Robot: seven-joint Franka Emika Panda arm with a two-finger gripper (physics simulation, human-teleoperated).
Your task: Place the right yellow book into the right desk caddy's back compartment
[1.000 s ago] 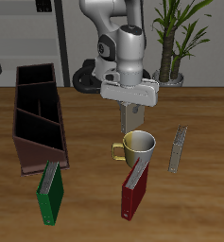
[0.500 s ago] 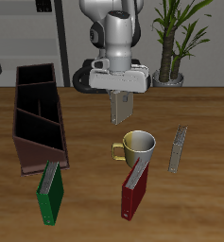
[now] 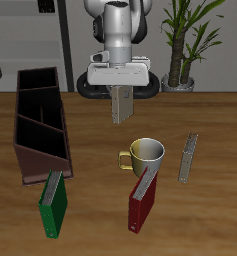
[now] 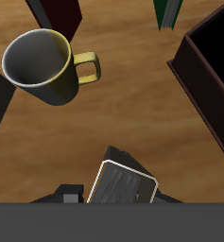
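My gripper (image 3: 120, 88) is shut on the right yellow book (image 3: 120, 105), a thin grey-yellow hardback that hangs upright below the fingers, in the air behind the mug. The wrist view shows the book (image 4: 123, 183) end-on between the fingers. The right desk caddy (image 3: 40, 125) is a long dark brown box lying well to the side of the gripper. Its back compartment (image 3: 37, 80) is the far end cell, open and dark inside. A dark corner of the caddy (image 4: 210, 68) shows in the wrist view.
A yellow mug (image 3: 147, 153) stands below and in front of the gripper. A red book (image 3: 140, 210) and a green book (image 3: 54, 212) stand near the front edge. Another thin grey-yellow book (image 3: 188, 158) lies to the right of the mug. A potted plant (image 3: 182, 45) stands at the back.
The gripper has carried the book up and back from just above the mug, and sideways towards the caddy. Nothing on the table has moved.
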